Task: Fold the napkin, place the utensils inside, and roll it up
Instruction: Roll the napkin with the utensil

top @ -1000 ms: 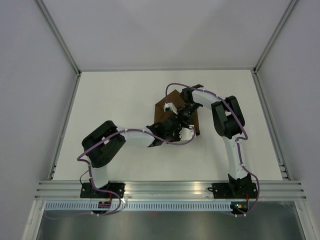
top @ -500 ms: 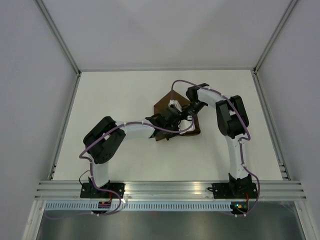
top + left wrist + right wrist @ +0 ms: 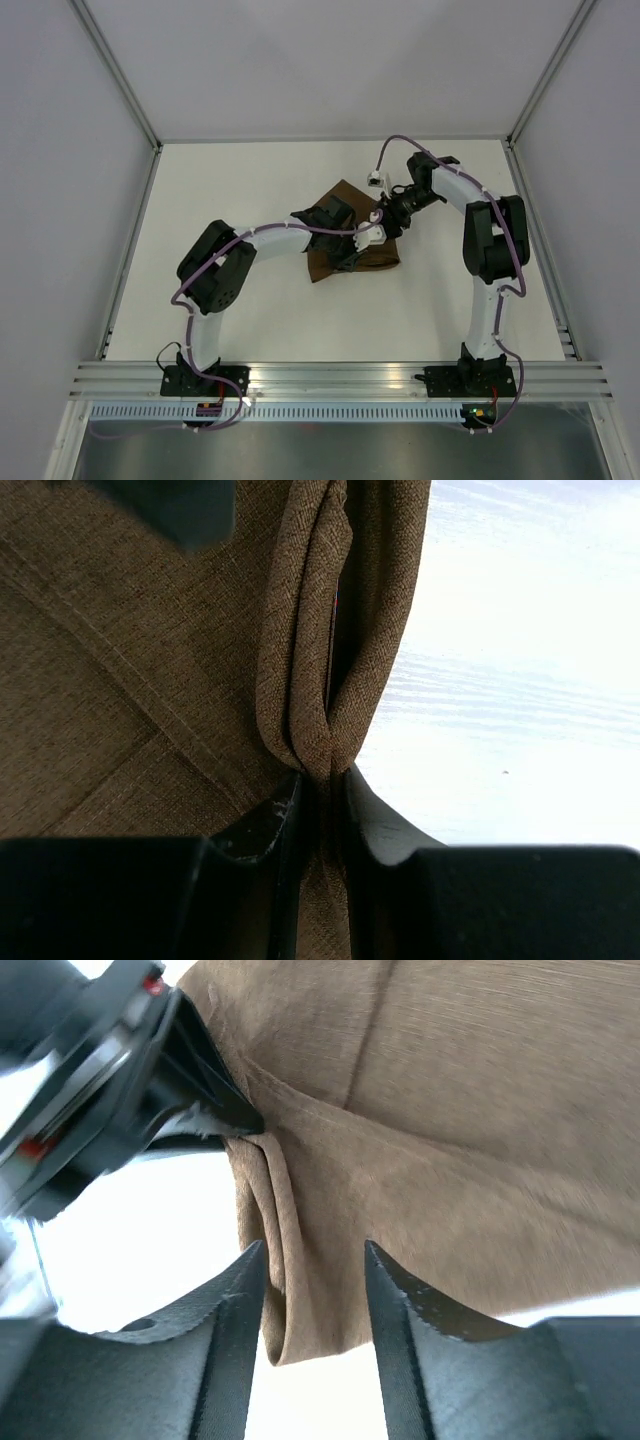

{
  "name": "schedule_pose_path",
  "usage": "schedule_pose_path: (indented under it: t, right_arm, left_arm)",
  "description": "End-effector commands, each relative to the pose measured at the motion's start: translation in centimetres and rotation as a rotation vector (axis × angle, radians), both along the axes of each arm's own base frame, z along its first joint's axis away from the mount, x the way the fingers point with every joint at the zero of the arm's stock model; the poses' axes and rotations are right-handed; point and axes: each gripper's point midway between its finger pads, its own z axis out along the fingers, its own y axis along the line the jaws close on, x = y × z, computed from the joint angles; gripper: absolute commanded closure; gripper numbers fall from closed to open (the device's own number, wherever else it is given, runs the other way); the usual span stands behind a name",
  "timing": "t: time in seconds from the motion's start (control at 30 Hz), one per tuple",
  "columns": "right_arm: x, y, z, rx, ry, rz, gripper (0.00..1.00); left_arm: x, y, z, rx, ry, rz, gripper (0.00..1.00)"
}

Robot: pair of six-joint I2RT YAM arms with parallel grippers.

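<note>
The dark brown napkin point(image 3: 383, 256) lies bunched on the white table, mid right. In the left wrist view the napkin point(image 3: 120, 680) has a raised fold. My left gripper point(image 3: 322, 778) is shut on that fold, and it sits over the cloth in the top view point(image 3: 348, 252). My right gripper point(image 3: 315, 1250) is open, its jaws raised clear of the napkin's point(image 3: 450, 1110) rolled edge. In the top view it sits at the cloth's right side point(image 3: 388, 214). The left gripper point(image 3: 120, 1110) also shows in the right wrist view. The utensils are hidden.
White table point(image 3: 230, 190) with tall walls on three sides. The aluminium rail point(image 3: 340, 375) with both arm bases runs along the near edge. Both forearms reach toward the napkin's area from opposite sides.
My right arm has pulled back to the right and away from the cloth's middle. My left gripper has stayed in place over the napkin, which is now more bunched.
</note>
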Motion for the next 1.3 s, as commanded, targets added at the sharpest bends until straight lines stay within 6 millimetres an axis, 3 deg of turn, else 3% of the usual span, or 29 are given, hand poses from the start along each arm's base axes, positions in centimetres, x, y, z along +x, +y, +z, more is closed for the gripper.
schedule_pose_path:
  t: [0.0, 0.03, 0.1, 0.13, 0.2, 0.23, 0.43, 0.57, 0.63, 0.67, 0.7, 0.73, 0.77, 0.87, 1.27]
  right_arm:
    - [2.0, -0.7, 3.9, 0.116, -0.148, -0.072, 0.51]
    - [1.2, -1.2, 4.4, 0.117, -0.170, -0.086, 0.51]
    - [2.2, -2.1, 4.5, 0.101, -0.284, -0.119, 0.51]
    - [0.9, -2.4, 4.6, 0.090, -0.306, -0.131, 0.51]
    - [1.3, -2.9, 4.8, 0.076, -0.422, -0.142, 0.51]
    - [-0.1, -3.1, 4.7, 0.073, -0.448, -0.141, 0.51]
    - [-2.3, -3.3, 4.6, 0.007, -0.656, -0.100, 0.51]
    - [-3.2, -1.4, 3.4, -0.069, -0.802, -0.037, 0.50]
    - [-5.0, 0.3, 1.9, -0.088, -0.831, 0.026, 0.50]
    - [-4.4, 0.5, 1.9, -0.115, -0.889, 0.018, 0.50]
    - [-5.1, 1.7, 1.6, -0.110, -0.913, 0.059, 0.50]
    - [-5.7, 1.7, 0.3, -0.133, -0.898, 0.077, 0.50]
    - [-5.0, 2.1, 0.7, -0.138, -0.952, 0.069, 0.50]
    - [-5.4, 3.3, -0.4, -0.151, -0.988, 0.115, 0.50]
    - [-8.4, 5.9, -3.5, -0.204, -1.037, 0.299, 0.49]
  left_arm:
    - [-2.0, 1.7, -1.6, 0.039, 0.240, 0.034, 0.98]
    - [-2.4, 1.7, -2.2, 0.036, 0.289, 0.031, 0.98]
    - [-2.1, 1.8, -1.7, 0.027, 0.342, 0.041, 0.98]
    - [-2.4, 1.7, -2.0, 0.013, 0.391, 0.038, 0.98]
    - [-2.1, 1.8, -1.6, -0.005, 0.447, 0.049, 0.98]
    - [-2.4, 1.6, -1.2, -0.030, 0.487, 0.041, 0.98]
    - [-2.1, 1.4, -1.1, -0.050, 0.651, 0.059, 0.98]
    - [-1.9, 0.8, -1.4, -0.042, 0.720, 0.066, 0.98]
    - [-2.0, 0.7, -1.9, -0.033, 0.764, 0.076, 0.98]
    - [-2.2, 0.7, -2.2, -0.029, 0.781, 0.079, 0.98]
    - [-2.4, 0.7, -2.7, -0.022, 0.807, 0.082, 0.98]
    - [-2.7, 0.8, -2.8, -0.017, 0.834, 0.087, 0.98]
    - [-2.6, 0.8, -2.8, -0.015, 0.838, 0.088, 0.98]
    - [-2.9, 0.9, -3.4, -0.006, 0.875, 0.097, 0.98]
    - [-3.1, 1.2, -3.4, -0.026, 0.939, 0.105, 0.98]
